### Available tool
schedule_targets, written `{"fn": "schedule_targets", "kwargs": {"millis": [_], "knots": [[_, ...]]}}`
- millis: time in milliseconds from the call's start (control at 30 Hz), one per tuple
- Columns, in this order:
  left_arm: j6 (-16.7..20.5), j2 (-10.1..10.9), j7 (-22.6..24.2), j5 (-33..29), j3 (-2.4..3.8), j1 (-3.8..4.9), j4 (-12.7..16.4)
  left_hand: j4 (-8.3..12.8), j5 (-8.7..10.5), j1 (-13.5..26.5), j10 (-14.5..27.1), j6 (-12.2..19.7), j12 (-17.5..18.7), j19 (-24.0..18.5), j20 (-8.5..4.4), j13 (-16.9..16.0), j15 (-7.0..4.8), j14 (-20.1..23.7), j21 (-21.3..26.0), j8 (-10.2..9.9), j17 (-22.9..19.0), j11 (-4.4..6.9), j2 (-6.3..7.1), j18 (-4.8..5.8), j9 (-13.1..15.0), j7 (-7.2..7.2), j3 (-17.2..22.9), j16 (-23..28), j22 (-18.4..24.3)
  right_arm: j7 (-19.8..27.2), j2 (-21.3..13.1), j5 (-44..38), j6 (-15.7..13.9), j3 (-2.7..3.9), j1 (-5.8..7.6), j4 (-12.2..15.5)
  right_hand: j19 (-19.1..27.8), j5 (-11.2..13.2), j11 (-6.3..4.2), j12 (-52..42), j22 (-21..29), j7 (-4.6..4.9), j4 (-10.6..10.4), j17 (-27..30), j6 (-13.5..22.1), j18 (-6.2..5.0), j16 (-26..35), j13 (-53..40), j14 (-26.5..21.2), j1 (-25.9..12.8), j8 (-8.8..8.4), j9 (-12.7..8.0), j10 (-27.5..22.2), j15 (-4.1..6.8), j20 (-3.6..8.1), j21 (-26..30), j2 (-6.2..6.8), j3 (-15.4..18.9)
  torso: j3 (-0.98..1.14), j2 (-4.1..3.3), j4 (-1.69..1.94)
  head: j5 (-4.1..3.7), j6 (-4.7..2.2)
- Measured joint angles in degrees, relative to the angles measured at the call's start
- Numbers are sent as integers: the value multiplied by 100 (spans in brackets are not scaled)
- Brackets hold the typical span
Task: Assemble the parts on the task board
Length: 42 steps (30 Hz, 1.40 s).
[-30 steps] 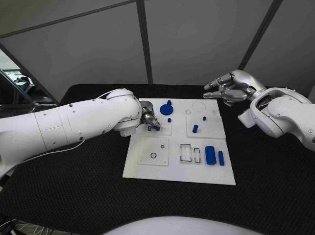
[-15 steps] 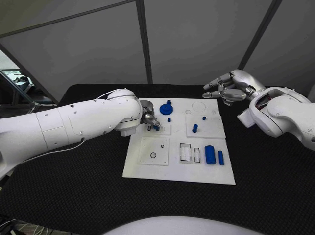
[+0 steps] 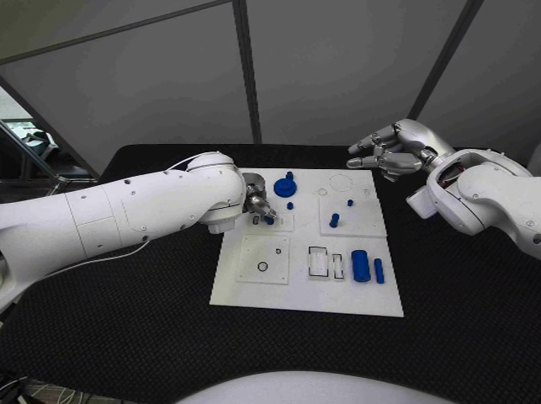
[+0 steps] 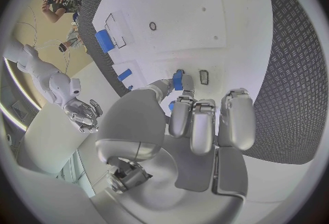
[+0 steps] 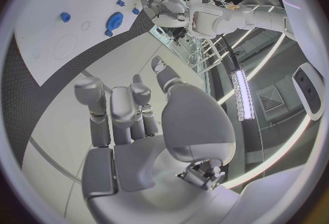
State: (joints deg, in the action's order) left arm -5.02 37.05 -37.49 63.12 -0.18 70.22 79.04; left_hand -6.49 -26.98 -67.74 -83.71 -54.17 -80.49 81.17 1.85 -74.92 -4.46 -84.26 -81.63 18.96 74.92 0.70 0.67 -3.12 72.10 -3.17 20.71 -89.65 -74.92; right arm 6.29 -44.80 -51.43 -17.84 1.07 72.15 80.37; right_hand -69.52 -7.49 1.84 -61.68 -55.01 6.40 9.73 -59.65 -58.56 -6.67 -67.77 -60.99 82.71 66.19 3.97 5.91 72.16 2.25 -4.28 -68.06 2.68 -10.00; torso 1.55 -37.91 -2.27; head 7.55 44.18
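The white task board lies mid-table. My left hand hovers low over its far-left square and pinches a small blue part between thumb and finger, close to a small slot. On the board are a round blue knobbed piece, a short peg, a thick blue cylinder and a thin blue bar. My right hand hangs above the board's far-right corner, its fingers loosely bent and apart, holding nothing.
Two rectangular slots sit beside the cylinder, and a small ring hole marks the near-left square. Black table surrounds the board, with grey wall panels behind.
My left arm has stayed still with the small part still pinched. The right hand has stayed where it was.
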Motion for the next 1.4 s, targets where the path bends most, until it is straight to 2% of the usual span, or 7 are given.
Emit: {"fn": "schedule_targets", "kwargs": {"millis": [700, 1200, 1300, 1400], "knots": [[-105, -28, -10, 23, 5, -10, -49, 10, -28, 44, 0, 3, 0, 0, 0, 1, 9, -8, 0, -10, 0, 0, 28, 0, 11, 1, 10, 0, 1, 2, 11, -1, 14, 0, 0, -15, 0, 0, 0, 0, 0, 0, 0, 0, 0, 0, 0, 0, 0, 0, 0, 0, 0, 0, 0, 0, 0, 0, 2, 2, 4, -7, 24], [-212, -134, -44, 27, 11, -1, -189, -18, -23, 91, -1, 12, 0, 0, 0, 1, 10, -8, 1, 0, 0, 0, -19, 0, 55, 9, 69, 0, 1, 2, 18, -1, 18, 0, -1, -15, 0, 0, 0, 0, -1, 0, 0, 0, 0, 0, 0, 0, 0, 0, 0, 0, 0, 0, 0, 0, 0, 0, 1, 2, 3, -10, 43], [-225, -149, -48, 27, 12, 0, -207, 57, 127, 202, -2, 10, 0, 0, 0, 1, 10, -8, 1, 0, 0, 2, 28, 0, 81, 11, 177, 0, 1, 2, 19, -1, 19, 0, -1, -16, 0, 0, 0, 0, -1, 0, 0, 0, 0, 0, 0, 0, 0, 0, 0, 0, 0, 0, 0, 0, 0, 0, 1, 2, 3, -15, 46], [-233, -162, -52, 28, 13, 1, -224, 229, 439, 349, -22, -32, 0, -1, 0, 1, 5, -4, 1, 0, 0, 19, 39, 0, 108, 52, 390, 0, 1, 3, 21, -1, 20, 0, -1, -17, 0, 0, 0, 0, -1, 0, 0, 0, 0, 0, 0, 0, 0, 0, 0, 0, 0, 0, 0, 0, 0, 0, 1, 2, 3, -19, 46]]}}
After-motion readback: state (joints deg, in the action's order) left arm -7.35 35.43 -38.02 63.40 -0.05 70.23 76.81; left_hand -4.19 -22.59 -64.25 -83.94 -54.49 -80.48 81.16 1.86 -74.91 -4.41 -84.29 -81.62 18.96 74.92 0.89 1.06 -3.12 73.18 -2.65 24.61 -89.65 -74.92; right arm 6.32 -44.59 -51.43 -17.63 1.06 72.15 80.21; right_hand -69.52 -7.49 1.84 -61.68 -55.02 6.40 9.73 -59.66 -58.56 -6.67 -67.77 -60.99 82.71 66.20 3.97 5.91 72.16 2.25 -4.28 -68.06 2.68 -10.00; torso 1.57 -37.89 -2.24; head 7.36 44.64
